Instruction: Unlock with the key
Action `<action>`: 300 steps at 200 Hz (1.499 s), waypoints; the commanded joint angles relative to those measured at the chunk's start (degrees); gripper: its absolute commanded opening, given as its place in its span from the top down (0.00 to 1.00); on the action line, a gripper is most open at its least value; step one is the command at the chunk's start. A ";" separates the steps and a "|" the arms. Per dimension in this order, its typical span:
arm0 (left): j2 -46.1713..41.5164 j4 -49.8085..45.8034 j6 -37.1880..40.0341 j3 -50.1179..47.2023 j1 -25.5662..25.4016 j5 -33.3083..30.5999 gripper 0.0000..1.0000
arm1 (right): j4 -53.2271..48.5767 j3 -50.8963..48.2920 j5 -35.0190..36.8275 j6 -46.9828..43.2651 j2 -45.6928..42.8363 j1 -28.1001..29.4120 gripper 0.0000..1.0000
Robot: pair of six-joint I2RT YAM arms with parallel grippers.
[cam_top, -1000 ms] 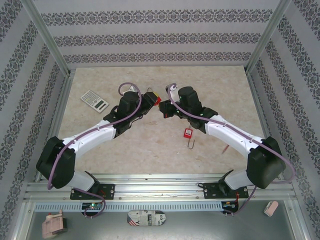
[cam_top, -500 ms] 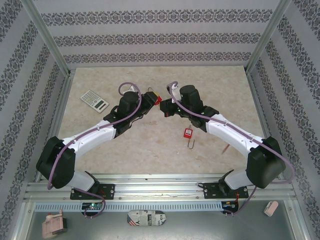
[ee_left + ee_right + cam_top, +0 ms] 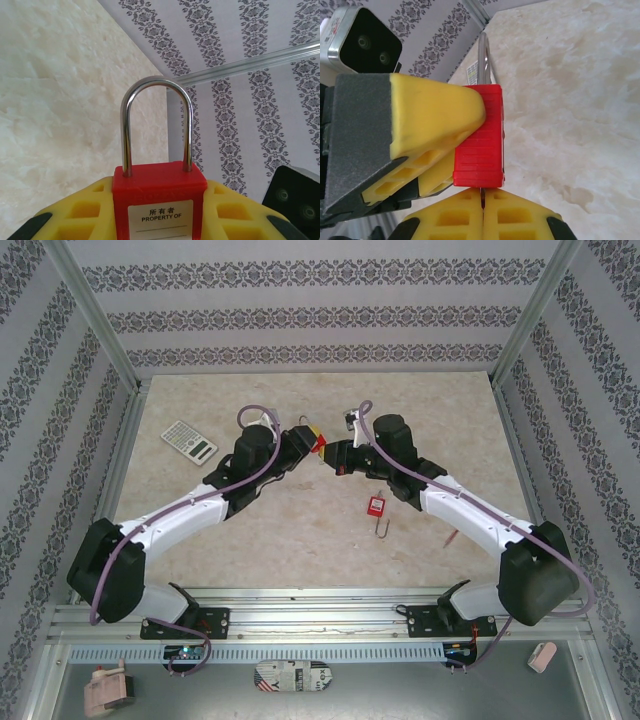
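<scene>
A red padlock (image 3: 159, 192) with a silver shackle (image 3: 156, 85) and a "PROPERTY OF" label is held above the table. My left gripper (image 3: 158, 212) is shut on its body, one yellow finger (image 3: 435, 115) on each side. My right gripper (image 3: 482, 197) is shut directly under the padlock's (image 3: 479, 145) bottom face. A thin dark sliver of the key (image 3: 481, 191) shows between the pads; the rest is hidden. In the top view the two grippers meet tip to tip, left (image 3: 305, 443) and right (image 3: 336, 455), over the middle of the table.
A second red padlock (image 3: 376, 507) lies on the table below my right gripper, with a metal piece (image 3: 381, 528) at its near end. A calculator (image 3: 189, 441) lies at the far left. Patterned walls and metal posts (image 3: 95, 315) enclose the table.
Both grippers have stayed nearly in place, still joined at the padlock. The right wrist has swung to the right. Both grips are unchanged.
</scene>
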 commanded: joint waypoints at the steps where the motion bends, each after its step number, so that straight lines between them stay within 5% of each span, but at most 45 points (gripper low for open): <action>1: -3.05 3.50 3.10 -1.76 -2.57 13.16 1.00 | 13.84 0.54 0.68 3.80 0.62 -1.41 1.00; 92: -2.77 37.17 8.50 -7.08 0.44 22.07 1.00 | 24.42 4.32 -7.47 17.71 3.18 -3.93 1.00; 149: 3.78 63.71 2.12 -5.09 3.26 28.94 1.00 | 29.46 10.09 -11.24 24.94 6.73 -6.22 1.00; 230: 6.05 60.01 2.25 0.09 4.18 29.52 1.00 | 27.94 16.19 -13.77 25.87 9.08 -8.07 1.00; 247: 5.00 57.62 1.99 -2.10 5.48 27.28 0.72 | 24.53 15.99 -13.57 23.24 8.32 -8.26 1.00; 270: 0.65 49.79 2.67 -5.17 7.38 25.13 0.62 | 17.68 15.16 -11.86 17.12 5.68 -8.35 1.00; 300: -9.25 27.61 9.39 -5.24 7.81 20.17 0.50 | 8.46 15.01 -8.65 8.77 3.00 -8.14 1.00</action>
